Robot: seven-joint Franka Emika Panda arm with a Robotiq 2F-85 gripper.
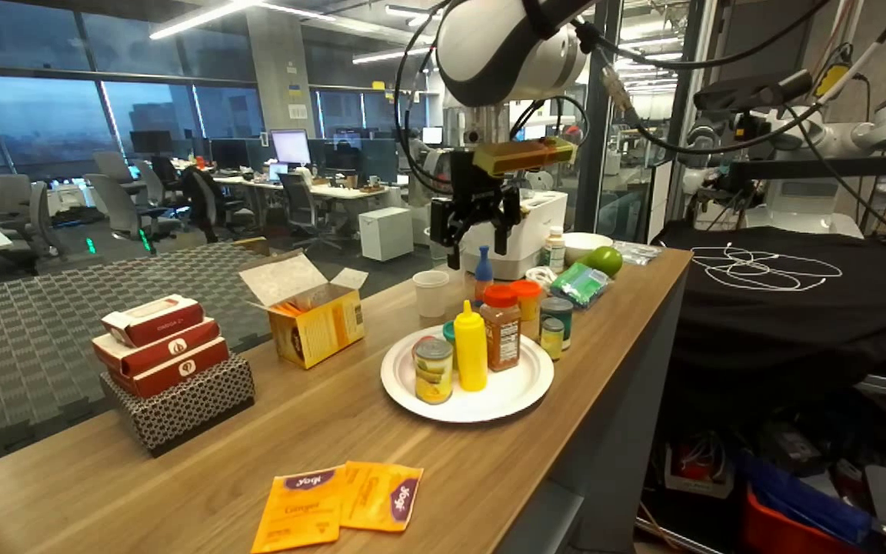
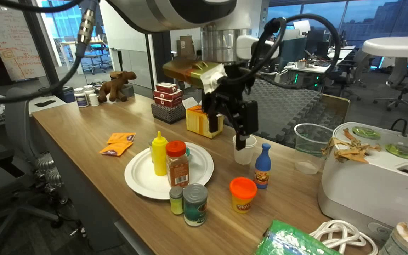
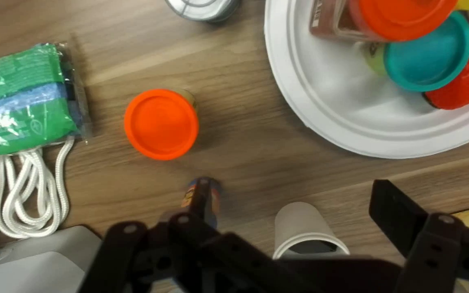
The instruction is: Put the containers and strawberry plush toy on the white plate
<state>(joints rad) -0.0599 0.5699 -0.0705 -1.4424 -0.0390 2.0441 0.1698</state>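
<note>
On the white plate stand a red-lidded jar with reddish-brown contents, a yellow squeeze bottle, a yellow-labelled can and a teal-lidded tub. Just beside the tub lies what seems to be the strawberry plush, red and only partly in sight.

Off the plate, near its rim, a dark green can and a small jar stand close together on the wooden counter. An orange-lidded Play-Doh tub and a blue bottle with a picture label stand apart from them, and a translucent cup stands near the bottle. The yellow box has its flaps up and holds orange packets; two flat orange sachets lie on the counter, overlapping.

The arm reaches in from above, and its gripper hangs pointing down over the counter, its fingers well apart, close to the cup and the blue bottle. From the wrist, one finger covers part of that bottle, while the cup shows in the gap.

The teal lid shows mostly uncovered from above in the wrist view; in both exterior views just its edge peeps out. A brown plush animal stands at the counter's far end in an exterior view; a white bowl and a green fruit appear in an exterior view.
</note>
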